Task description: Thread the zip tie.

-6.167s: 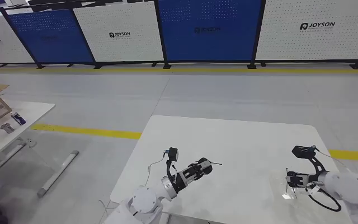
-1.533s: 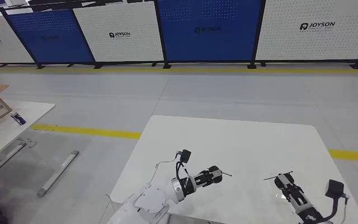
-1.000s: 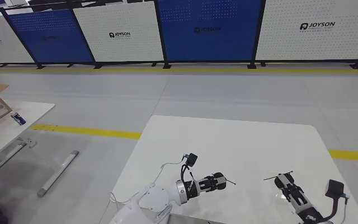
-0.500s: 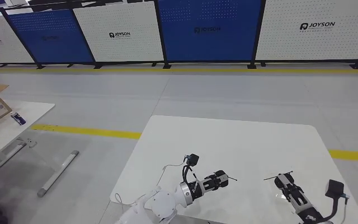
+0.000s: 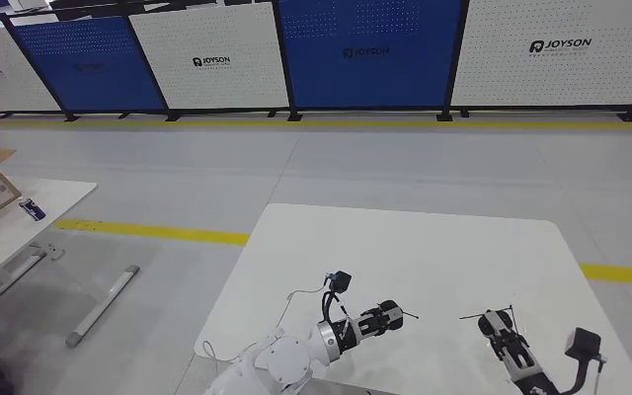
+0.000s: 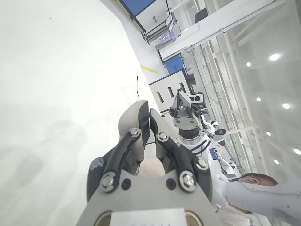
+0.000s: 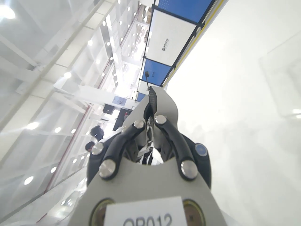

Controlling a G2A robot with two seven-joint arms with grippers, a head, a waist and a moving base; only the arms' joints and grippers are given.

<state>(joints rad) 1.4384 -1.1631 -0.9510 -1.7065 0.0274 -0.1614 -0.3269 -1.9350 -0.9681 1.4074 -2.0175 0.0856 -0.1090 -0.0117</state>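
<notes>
l gripper point(image 6: 149, 109) grips black strip point(image 6: 137, 88), r gripper point(image 7: 150, 94) zip tie point(image 7: 147, 78), head-end in wrist cam.

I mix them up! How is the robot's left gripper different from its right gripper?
The grey left gripper points sideways, its thin black left strip sticking straight out; the grey right gripper points forward, its right strip held crosswise. Both are shut.

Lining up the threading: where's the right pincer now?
Top view: right pincer over the table's near right part, shut on a zip tie, opposite the left pincer.
</notes>
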